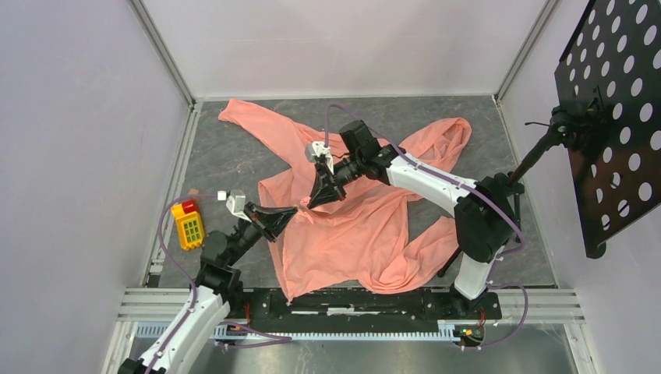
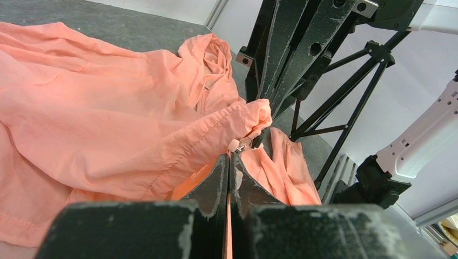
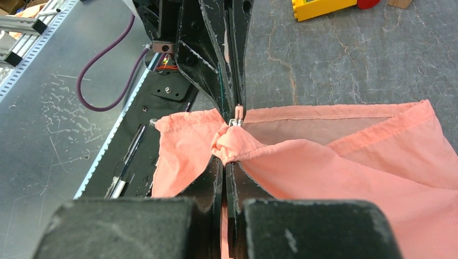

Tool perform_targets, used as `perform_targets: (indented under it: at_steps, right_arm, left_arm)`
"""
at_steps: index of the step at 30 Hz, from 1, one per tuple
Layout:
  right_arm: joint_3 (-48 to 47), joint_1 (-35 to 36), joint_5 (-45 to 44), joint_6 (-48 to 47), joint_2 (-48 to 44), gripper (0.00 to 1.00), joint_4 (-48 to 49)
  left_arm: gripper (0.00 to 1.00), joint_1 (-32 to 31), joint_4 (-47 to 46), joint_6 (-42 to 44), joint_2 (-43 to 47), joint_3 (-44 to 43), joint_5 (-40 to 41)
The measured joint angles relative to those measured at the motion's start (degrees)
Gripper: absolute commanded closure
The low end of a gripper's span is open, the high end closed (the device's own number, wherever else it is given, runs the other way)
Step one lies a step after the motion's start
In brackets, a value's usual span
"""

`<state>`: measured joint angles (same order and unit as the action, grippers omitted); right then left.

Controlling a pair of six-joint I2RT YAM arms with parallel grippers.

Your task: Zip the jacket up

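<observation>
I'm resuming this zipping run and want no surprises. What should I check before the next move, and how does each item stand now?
1. Is the left gripper shut on the salmon-pink thin fabric jacket? Ok.
2. Is the right gripper shut on the jacket's bunched edge? Ok.
3. Is the small metal zipper slider in sight between the two grippers' tips? Ok.
4. Are both zipper tracks seated in the slider? Cannot tell.
5. Does the jacket front lie flat and straight? Not ok, it is folded and bunched.
6. Is the yellow plastic toy block apart from the jacket? Ok.
</observation>
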<state>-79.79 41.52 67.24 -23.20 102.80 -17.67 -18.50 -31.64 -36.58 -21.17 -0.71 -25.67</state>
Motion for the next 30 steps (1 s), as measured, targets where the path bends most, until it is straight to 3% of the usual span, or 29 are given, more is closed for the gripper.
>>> perform_targets:
  at_steps: [30]
  right_arm:
    - [-6.38, -0.02, -0.02, -0.42, 3.87, 0.99, -5.77]
  left_arm:
    - [0.98, 0.00, -1.81, 0.00, -1.70, 0.00, -1.11]
